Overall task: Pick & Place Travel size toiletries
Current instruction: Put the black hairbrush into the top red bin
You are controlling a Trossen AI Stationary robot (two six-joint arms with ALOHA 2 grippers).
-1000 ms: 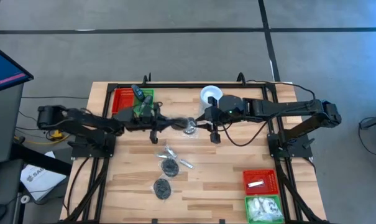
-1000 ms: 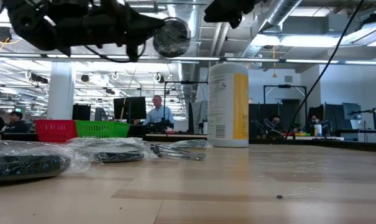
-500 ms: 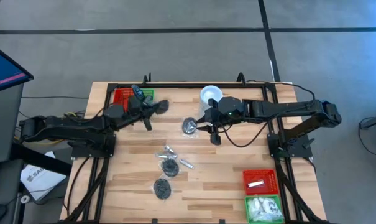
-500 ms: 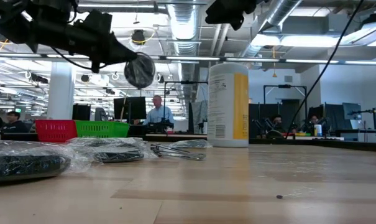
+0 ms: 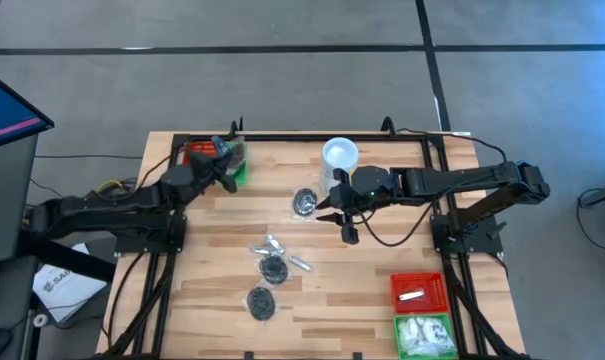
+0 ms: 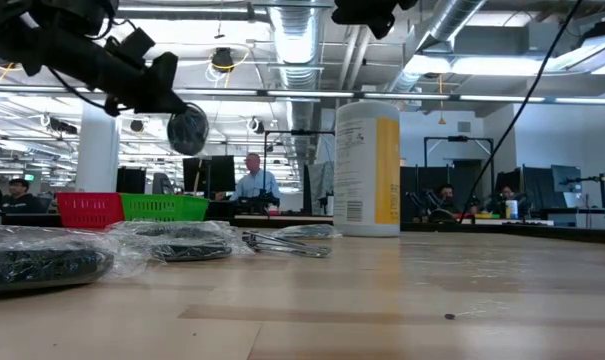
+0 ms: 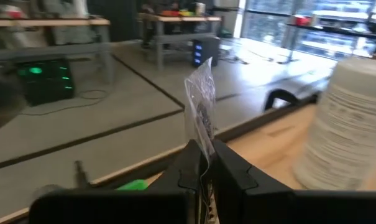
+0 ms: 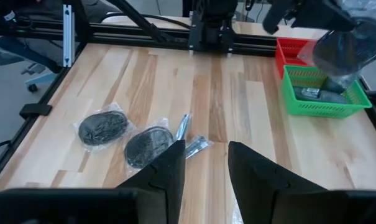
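My left gripper point(image 5: 225, 160) is raised over the red and green baskets point(image 5: 238, 172) at the table's far left and is shut on a dark round puck in clear wrap point(image 6: 187, 130). The right wrist view shows that puck point(image 8: 343, 53) above the green basket point(image 8: 324, 94). My right gripper point(image 5: 332, 212) hovers open near the table's middle, beside another wrapped puck point(image 5: 305, 203) lying flat. Two more pucks point(image 5: 273, 268) point(image 5: 261, 302) and silvery tubes point(image 5: 272, 243) point(image 5: 299, 263) lie flat toward the near edge. My left gripper pinches the puck's clear wrap point(image 7: 201, 121) between its two fingers point(image 7: 228, 171), with the wrap sticking out past their free ends. The puck is lifted clear, at the ends of fingers that slant down point(image 6: 152, 85).
A tall white canister with a yellow label point(image 5: 340, 155) stands upright by my right gripper, near the far edge. A red basket with a white packet point(image 5: 419, 291) and a green basket of white packets point(image 5: 425, 335) sit at the near right corner. Black rails frame the table.
My left gripper has carried the wrapped puck from the table's middle toward the far left, and now holds it over the baskets, still lifted clear and still shut on it. The puck on the table beside my right gripper has stayed put.
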